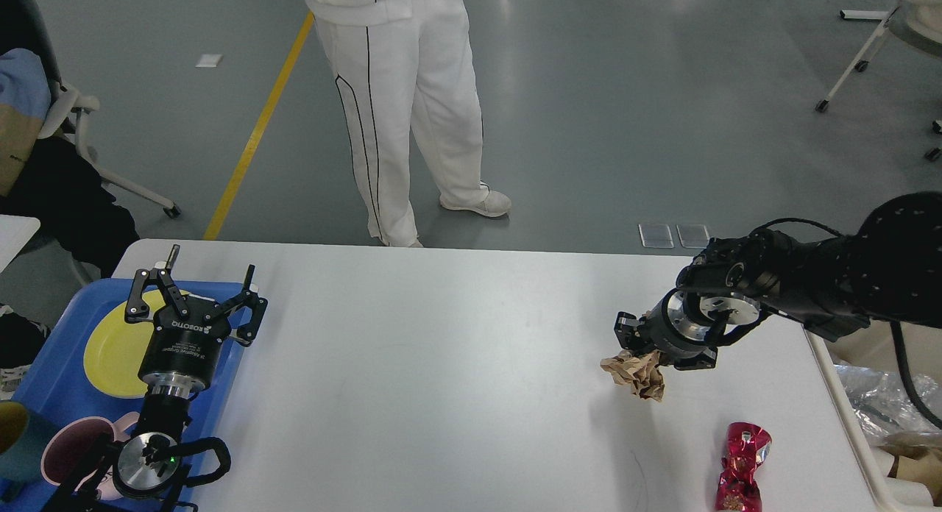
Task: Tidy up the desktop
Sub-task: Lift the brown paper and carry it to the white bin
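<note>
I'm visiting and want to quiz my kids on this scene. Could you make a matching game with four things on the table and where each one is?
Things:
1. crumpled brown paper
2. red foil wrapper
3. yellow plate
4. pink mug

Places:
A. lying on the desktop, near its right front
B. on the blue tray, far part, behind the left gripper
C. gripped by the right gripper
D. on the blue tray, near corner

Pairs: 1-C, 2-A, 3-B, 4-D
</note>
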